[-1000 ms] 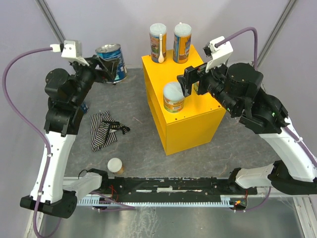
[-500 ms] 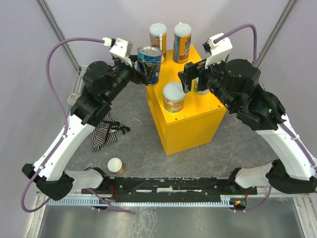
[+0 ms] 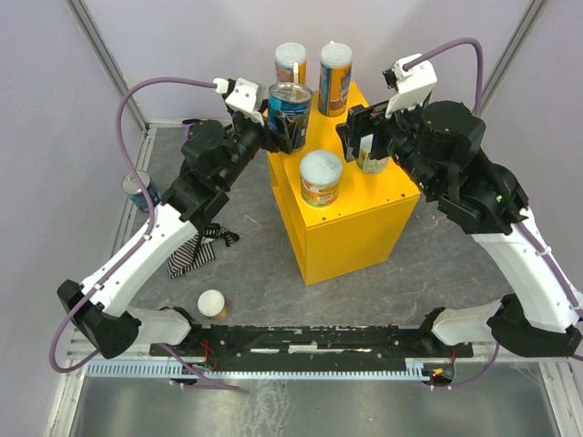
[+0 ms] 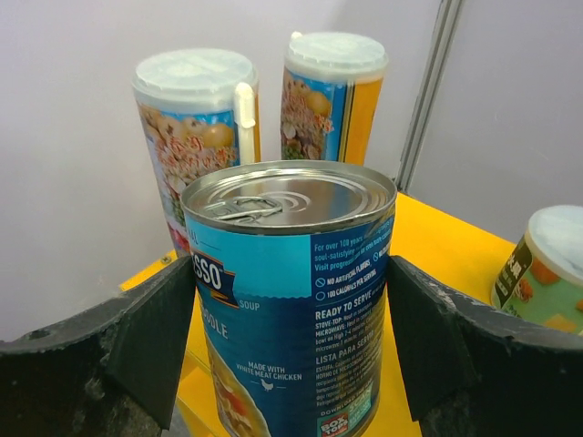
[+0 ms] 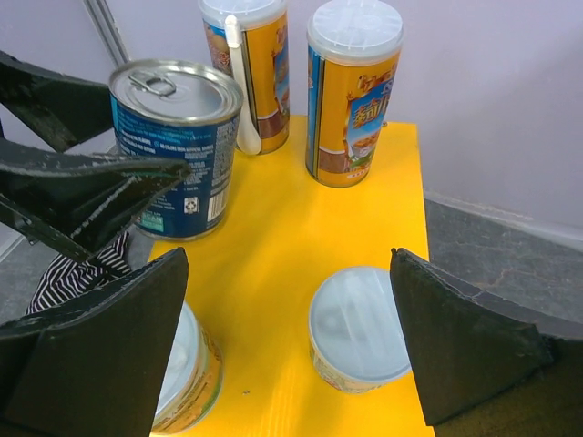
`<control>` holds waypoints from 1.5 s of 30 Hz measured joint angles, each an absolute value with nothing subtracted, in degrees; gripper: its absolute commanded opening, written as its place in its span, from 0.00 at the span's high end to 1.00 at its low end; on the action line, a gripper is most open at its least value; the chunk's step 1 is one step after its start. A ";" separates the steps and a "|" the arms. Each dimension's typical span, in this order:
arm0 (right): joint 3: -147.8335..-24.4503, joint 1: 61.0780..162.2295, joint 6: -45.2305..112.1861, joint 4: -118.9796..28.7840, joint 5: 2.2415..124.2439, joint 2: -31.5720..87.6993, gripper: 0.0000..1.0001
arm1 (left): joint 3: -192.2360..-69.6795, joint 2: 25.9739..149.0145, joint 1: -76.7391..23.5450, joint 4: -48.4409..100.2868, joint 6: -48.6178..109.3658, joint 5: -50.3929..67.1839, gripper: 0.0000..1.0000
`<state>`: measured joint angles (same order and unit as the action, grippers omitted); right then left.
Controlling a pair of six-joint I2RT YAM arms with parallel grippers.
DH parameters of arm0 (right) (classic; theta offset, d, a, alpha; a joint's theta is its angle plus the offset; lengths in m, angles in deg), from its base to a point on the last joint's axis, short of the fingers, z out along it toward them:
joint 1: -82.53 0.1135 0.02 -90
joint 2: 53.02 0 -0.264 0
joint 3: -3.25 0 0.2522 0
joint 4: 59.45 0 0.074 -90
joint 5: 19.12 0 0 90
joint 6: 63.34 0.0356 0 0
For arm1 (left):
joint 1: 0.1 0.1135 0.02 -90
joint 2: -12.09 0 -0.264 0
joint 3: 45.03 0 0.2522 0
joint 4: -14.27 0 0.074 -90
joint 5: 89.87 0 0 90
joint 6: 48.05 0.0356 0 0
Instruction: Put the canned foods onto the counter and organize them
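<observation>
Black-and-white arms point(image 3: 146, 250), purple cables point(image 3: 164, 83), white wrist cameras point(image 3: 244, 94).

Seven cans show from above. Two tall tubes point(image 3: 291, 66) point(image 3: 335, 80) stand at twelve o'clock. Two blue tins point(image 3: 290, 116) point(image 3: 137, 189) are at eleven and nine o'clock. There are three short tubs point(image 3: 320, 177) point(image 5: 360, 328) point(image 3: 212, 303): two near the middle, one at seven. One striped cloth point(image 3: 189, 238) lies at eight. There is one yellow desk point(image 3: 355, 228).

Right gripper point(image 5: 290, 273) spread wide over yellow counter point(image 5: 273, 218). Left gripper point(image 5: 150, 132) clamps blue tin point(image 5: 178, 173) at counter's left edge. Two tall tubes point(image 5: 353, 91) stand behind.
</observation>
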<state>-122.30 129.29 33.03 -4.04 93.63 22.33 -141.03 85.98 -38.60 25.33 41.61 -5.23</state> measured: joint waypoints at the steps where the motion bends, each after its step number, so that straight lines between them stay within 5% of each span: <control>1: -122.30 129.14 33.03 -4.07 93.60 22.33 0.01 | -140.28 85.98 -38.62 24.65 41.61 -5.10 0.97; 8: -122.30 128.46 33.47 -4.09 93.12 22.71 0.01 | -136.83 86.22 -39.12 19.58 41.57 -2.50 0.94; 18: -122.36 128.00 34.11 -4.07 92.25 24.78 0.01 | -135.21 86.22 -39.23 17.22 40.68 0.93 0.41; 25: -123.13 127.58 34.50 -4.02 91.42 27.14 0.01 | -135.21 86.19 -39.23 17.90 40.19 2.70 0.22; 28: -124.61 127.37 34.59 -4.00 90.96 28.35 0.01 | -135.21 86.06 -39.23 18.55 40.22 3.31 0.00; 45: -145.11 126.86 35.59 1.11 85.98 41.68 0.01 | -137.20 80.66 -39.23 19.03 40.30 4.04 0.02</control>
<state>-145.11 126.86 35.59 1.11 85.98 41.68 -137.20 80.66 -39.23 19.03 40.30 4.04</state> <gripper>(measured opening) 0.994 0.996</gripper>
